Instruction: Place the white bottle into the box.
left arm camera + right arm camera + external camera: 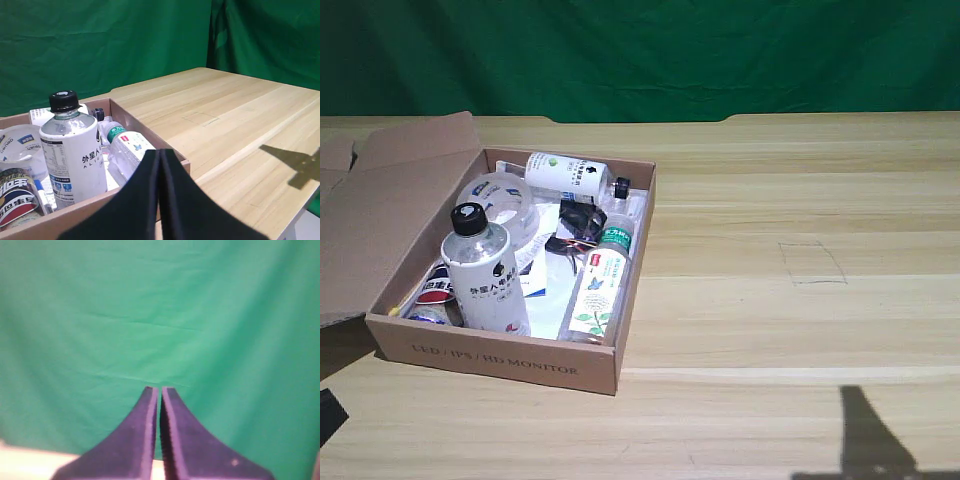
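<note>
The white bottle (480, 270) (72, 155) stands upright in the near corner of the box (490, 360) (50, 225) on the exterior view's left. It has a black cap and a silvery shoulder. My right gripper (160, 389) shows only in the right wrist view. It is shut with nothing between its fingers and faces the green backdrop. It is well clear of the bottle and the box. In the exterior view only the arm's shadow (870, 430) falls on the table at the lower right.
The box also holds a lying white bottle with a green mark (565, 172), a slim clear green-capped bottle (603, 285), a tape roll (505, 195) and a can (435, 290). A pencilled rectangle (812, 263) marks the wooden table. The parked left gripper (160, 152) sits by the box.
</note>
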